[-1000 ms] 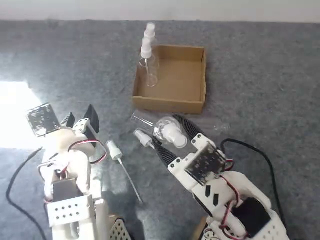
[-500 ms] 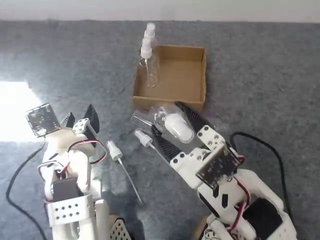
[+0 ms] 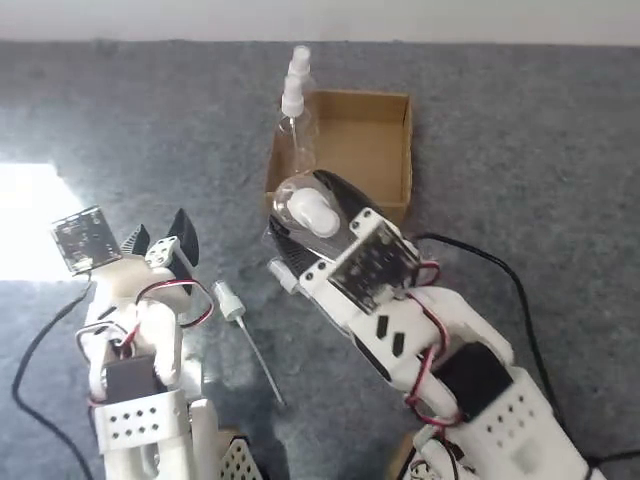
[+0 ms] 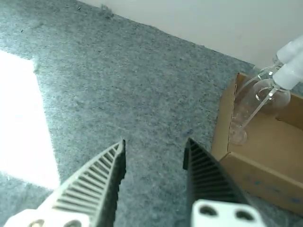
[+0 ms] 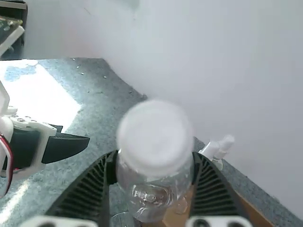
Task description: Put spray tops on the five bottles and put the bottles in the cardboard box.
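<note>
My right gripper is shut on a clear bottle with a white cap, held above the front left corner of the cardboard box. In the right wrist view the bottle shows its cap end between the black fingers. Two bottles with spray tops stand along the box's left side, also seen from the left wrist as bottles. A loose spray top with a long tube lies on the table. My left gripper is open and holds nothing, left of that spray top.
Another spray top lies half hidden under the right arm. The box's near wall is to one side of my left gripper. A bright sunlit patch covers the table's left. Grey carpet lies around the box.
The right arm has carried the bottle away from the table's middle, left and toward the box's front left corner, turning as it went. The left arm has kept still.
</note>
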Tool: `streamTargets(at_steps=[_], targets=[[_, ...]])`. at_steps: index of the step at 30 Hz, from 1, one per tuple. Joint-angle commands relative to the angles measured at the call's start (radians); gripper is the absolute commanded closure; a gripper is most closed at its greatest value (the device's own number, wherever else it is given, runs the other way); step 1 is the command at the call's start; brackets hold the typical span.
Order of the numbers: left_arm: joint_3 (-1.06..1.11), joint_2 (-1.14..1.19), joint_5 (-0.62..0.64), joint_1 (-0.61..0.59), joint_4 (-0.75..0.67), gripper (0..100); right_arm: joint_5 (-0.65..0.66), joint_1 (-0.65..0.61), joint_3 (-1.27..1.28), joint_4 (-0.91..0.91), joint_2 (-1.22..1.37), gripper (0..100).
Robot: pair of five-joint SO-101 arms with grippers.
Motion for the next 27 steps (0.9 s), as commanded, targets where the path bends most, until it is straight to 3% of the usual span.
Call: streamTargets(at_steps=[1, 5, 13, 23, 27], targets=[[-0.007, -0.012, 0.011, -0.003, -0.034, 81, 0.02, 0.013, -0.064, -0.077, 0.07, 91.0], [-0.007, -0.012, 0.011, -0.003, -0.034, 81, 0.02, 0.027, -0.074, -0.147, 0.16, 91.0], [-0.007, -0.012, 0.011, -0.003, -0.034, 81, -0.104, 0.134, -0.236, -0.151, 0.38, 90.8], [-0.007, -0.012, 0.011, 0.0, -0.034, 81, -0.107, 0.143, -0.377, -0.153, 0.631, 91.1], [-0.007, -0.012, 0.011, 0.002, -0.034, 81, -0.178, 0.154, -0.433, -0.151, 0.719, 91.0]])
